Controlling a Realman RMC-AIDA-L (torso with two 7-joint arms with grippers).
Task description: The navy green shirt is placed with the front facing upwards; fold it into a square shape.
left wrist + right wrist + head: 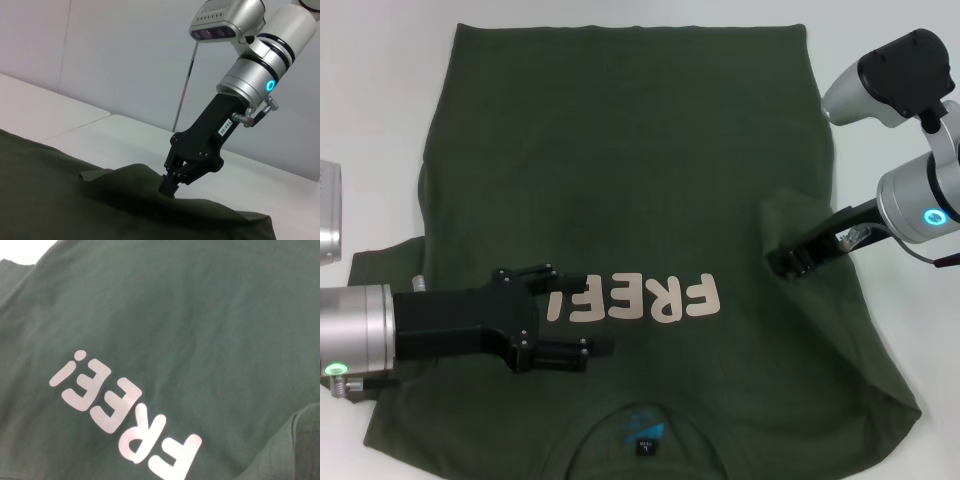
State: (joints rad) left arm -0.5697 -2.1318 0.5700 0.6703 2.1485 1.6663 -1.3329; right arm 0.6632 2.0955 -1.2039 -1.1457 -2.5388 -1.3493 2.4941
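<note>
The navy green shirt [630, 150] lies front up on the white table, its collar [642, 430] nearest me and the pale "FREE!" print [638, 298] across the chest. My left gripper [585, 308] hovers open over the left end of the print, nothing between its fingers. At the shirt's right side, my right gripper [785, 263] is shut on a raised fold of the sleeve fabric. The left wrist view shows that right gripper [169, 186] pinching the lifted cloth [130, 175]. Only the shirt, its print [125, 415] and a bit of the white table show in the right wrist view.
The white table [380, 80] borders the shirt on all sides. A silver cylindrical object [328, 210] sits at the left edge. The shirt's left sleeve [380, 270] is spread flat under my left arm.
</note>
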